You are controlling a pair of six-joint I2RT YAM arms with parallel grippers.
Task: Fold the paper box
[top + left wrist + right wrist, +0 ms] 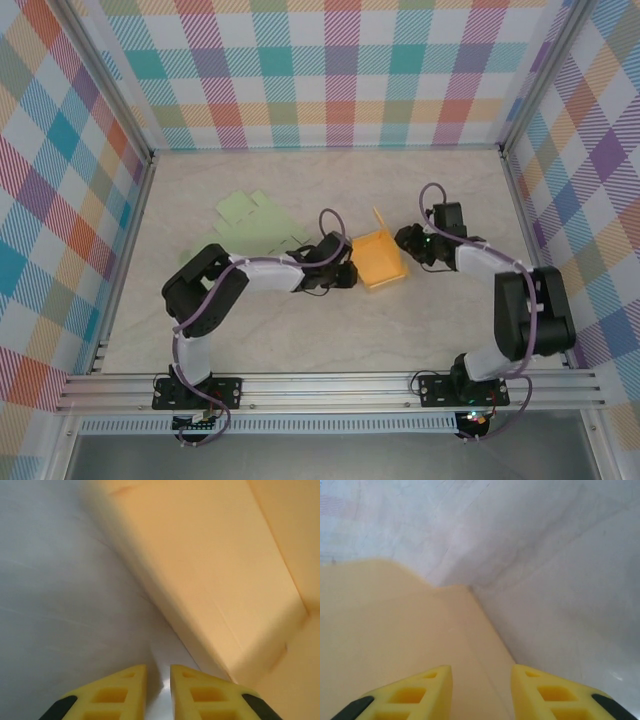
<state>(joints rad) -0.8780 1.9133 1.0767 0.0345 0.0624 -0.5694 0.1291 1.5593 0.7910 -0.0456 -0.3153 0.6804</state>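
The orange paper box (380,260) sits mid-frame on a pale marbled table (200,320) walled by pastel plaid panels (340,70), with a green sheet (255,222) to its upper left. The left gripper (158,669) is barely parted and empty. The right gripper (481,669) is half open over a box panel.

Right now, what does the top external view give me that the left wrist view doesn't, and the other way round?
Top external adds the layout: the right gripper on the opposite side of the orange paper box from the left gripper, and a flat green sheet lying behind the left arm. Left wrist adds close detail: its yellow fingers stand nearly together, with bare table in the narrow gap, beside the box wall rather than on it, and a fold line runs along that wall. Both share the box, the table and the left gripper.
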